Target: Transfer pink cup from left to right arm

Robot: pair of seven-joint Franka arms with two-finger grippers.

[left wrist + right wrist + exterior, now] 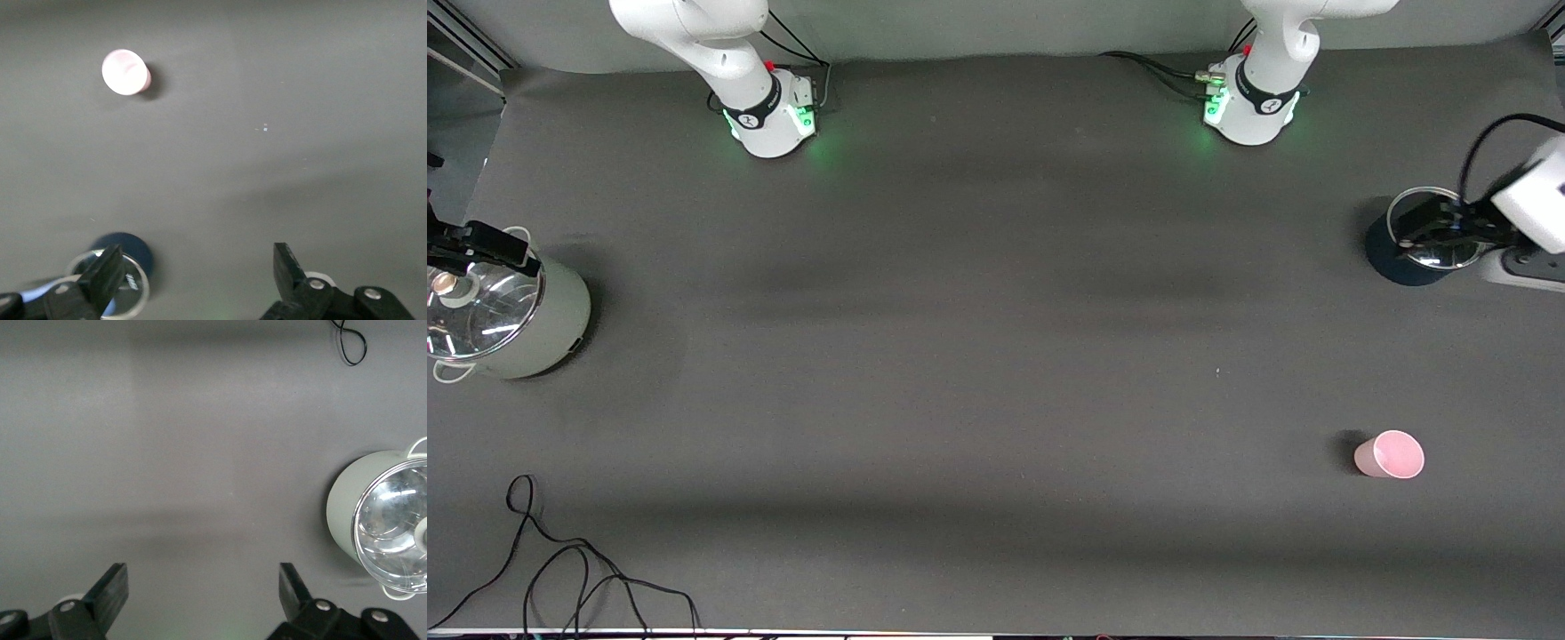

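The pink cup (pixel 1390 454) stands alone on the dark table mat toward the left arm's end, nearer to the front camera than the dark blue container (pixel 1392 262). It also shows in the left wrist view (pixel 125 72), mouth up and apart from the gripper. My left gripper (pixel 1405 233) is open and empty over the dark blue container; the left wrist view (pixel 198 257) shows its jaws wide apart. My right gripper (pixel 476 252) is open and empty over the lidded pot (pixel 543 329) at the right arm's end, with only bare mat between its jaws in the right wrist view (pixel 203 573).
The dark blue container has a shiny metal rim (pixel 130 243). The grey-green pot with a glass lid also shows in the right wrist view (pixel 347 507). A black cable (pixel 560 569) lies coiled near the front edge at the right arm's end.
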